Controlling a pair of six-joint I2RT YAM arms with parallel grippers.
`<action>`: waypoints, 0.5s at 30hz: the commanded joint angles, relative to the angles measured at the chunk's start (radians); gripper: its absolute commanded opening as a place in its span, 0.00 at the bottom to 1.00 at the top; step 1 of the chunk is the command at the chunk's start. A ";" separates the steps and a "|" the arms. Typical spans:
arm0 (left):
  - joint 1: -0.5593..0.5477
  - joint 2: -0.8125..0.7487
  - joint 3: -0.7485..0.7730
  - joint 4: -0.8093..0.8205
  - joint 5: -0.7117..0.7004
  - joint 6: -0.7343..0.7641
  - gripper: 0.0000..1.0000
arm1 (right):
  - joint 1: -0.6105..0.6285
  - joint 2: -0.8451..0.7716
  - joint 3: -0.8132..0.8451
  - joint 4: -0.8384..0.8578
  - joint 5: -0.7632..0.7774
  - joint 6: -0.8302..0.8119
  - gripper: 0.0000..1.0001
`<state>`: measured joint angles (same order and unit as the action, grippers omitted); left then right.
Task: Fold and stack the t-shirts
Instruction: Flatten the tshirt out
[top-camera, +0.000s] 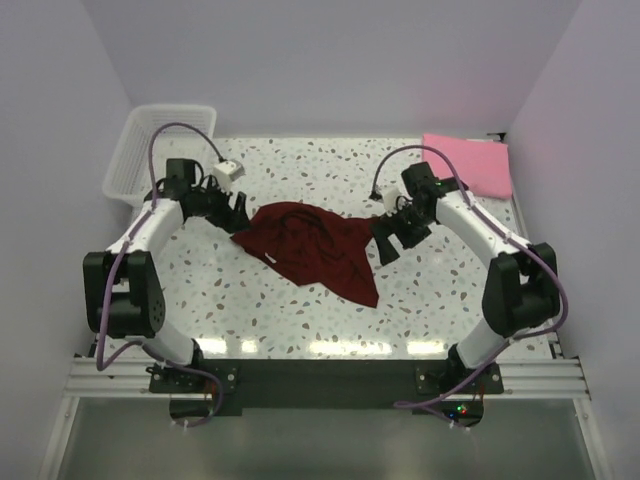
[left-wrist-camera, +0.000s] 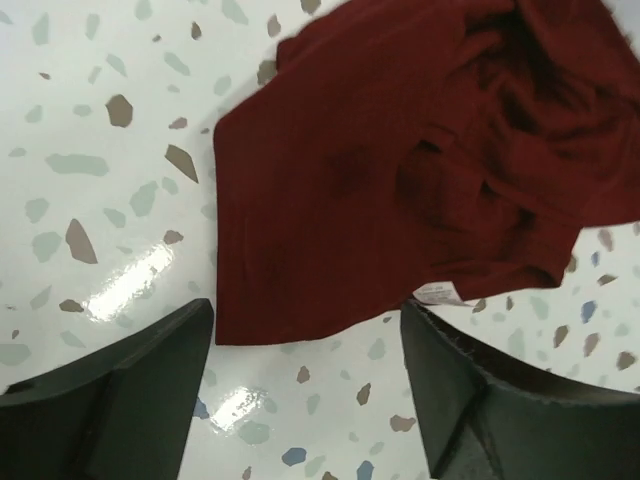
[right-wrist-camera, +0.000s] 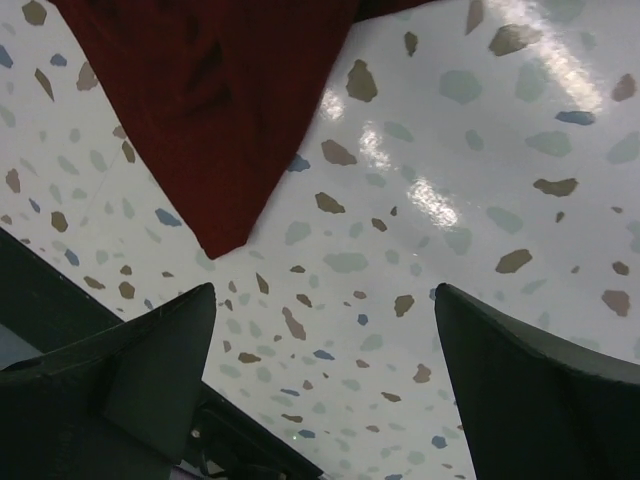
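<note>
Both jaws stand wide, holding nothing; left gripper hovers at the left edge of the crumpled maroon t-shirt, mid-table; right gripper at its right edge; pink t-shirt lies folded at the far right; likely step: spreading the maroon shirt flat, so each gripper must next pinch an edge; white mesh basket, far left, shows nothing inside.

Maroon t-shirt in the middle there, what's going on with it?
The maroon t-shirt lies crumpled on the table. The left gripper and right gripper flank it, both open and holding nothing. A pink t-shirt lies folded at the far right corner; the maroon one is not yet folded or stacked.
</note>
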<state>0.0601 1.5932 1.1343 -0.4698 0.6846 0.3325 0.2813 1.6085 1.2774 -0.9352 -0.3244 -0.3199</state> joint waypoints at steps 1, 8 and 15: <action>-0.045 -0.024 -0.048 -0.046 -0.180 0.189 0.77 | 0.041 0.051 0.020 -0.065 -0.001 -0.016 0.93; -0.046 0.071 -0.008 -0.012 -0.295 0.129 0.70 | 0.111 0.134 -0.055 -0.002 0.071 0.028 0.77; -0.046 0.137 0.030 -0.024 -0.326 0.082 0.68 | 0.171 0.185 -0.101 0.036 0.114 0.053 0.68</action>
<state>0.0109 1.7279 1.1179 -0.5034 0.3901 0.4370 0.4332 1.7916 1.1934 -0.9283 -0.2436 -0.2916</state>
